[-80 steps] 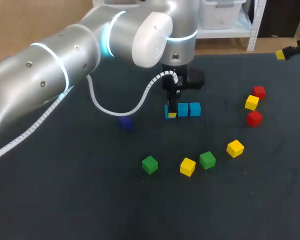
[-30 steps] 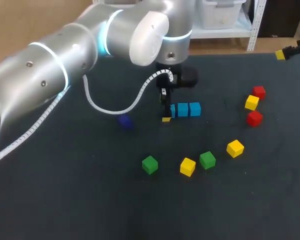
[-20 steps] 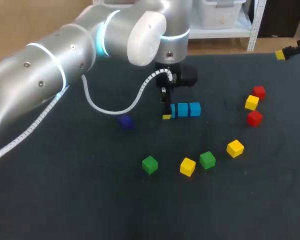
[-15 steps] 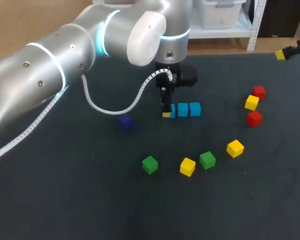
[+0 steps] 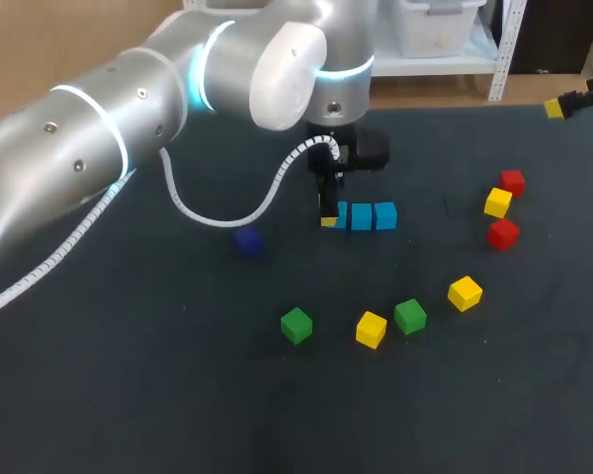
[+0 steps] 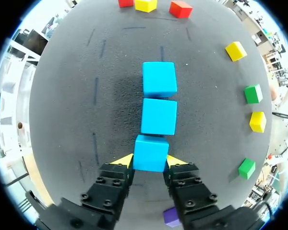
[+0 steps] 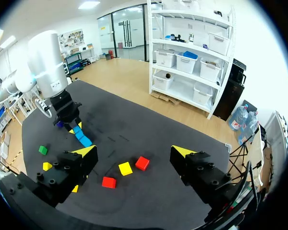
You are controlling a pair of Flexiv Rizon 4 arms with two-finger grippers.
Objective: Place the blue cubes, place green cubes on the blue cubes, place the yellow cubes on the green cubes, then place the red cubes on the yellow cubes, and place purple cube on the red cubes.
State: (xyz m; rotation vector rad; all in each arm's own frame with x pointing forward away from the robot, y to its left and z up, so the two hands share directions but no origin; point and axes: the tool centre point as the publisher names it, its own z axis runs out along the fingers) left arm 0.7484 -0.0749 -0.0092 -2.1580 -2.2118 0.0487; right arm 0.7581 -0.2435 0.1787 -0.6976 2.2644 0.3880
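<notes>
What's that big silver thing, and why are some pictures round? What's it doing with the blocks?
The big silver thing is a robot's left arm. The wide picture looks down on the table from above. The round ones come from small cameras on each arm's wrist. The left gripper, two fingers with yellow tips, is pinching a blue cube at the end of a row with two more blue cubes. The right gripper is open and holds nothing. Scattered on the table lie green cubes, yellow cubes, red cubes and one purple cube.
</notes>
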